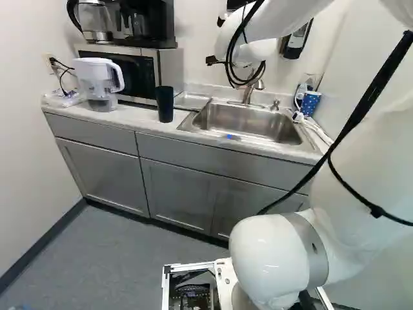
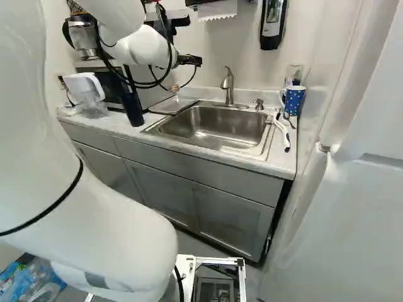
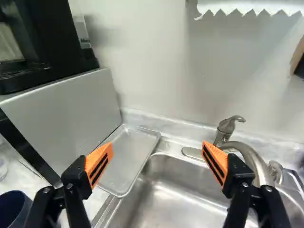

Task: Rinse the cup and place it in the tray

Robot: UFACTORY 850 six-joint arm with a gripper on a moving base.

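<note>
Dark blue, the upright cup (image 3: 13, 209) sits outside my empty, wide-spread gripper (image 3: 157, 144), past its tray-side finger; I'd shift that way, away from the tray (image 3: 130, 161).

Air lies open above the sink (image 3: 166, 204) and the tray (image 3: 127, 159), with the microwave (image 3: 71, 118), the faucet (image 3: 251, 159) and the wall (image 3: 156, 61) blocking passage around them.

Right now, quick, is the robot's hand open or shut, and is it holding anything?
Hand: open, its two orange pads standing wide apart, holding nothing.
</note>
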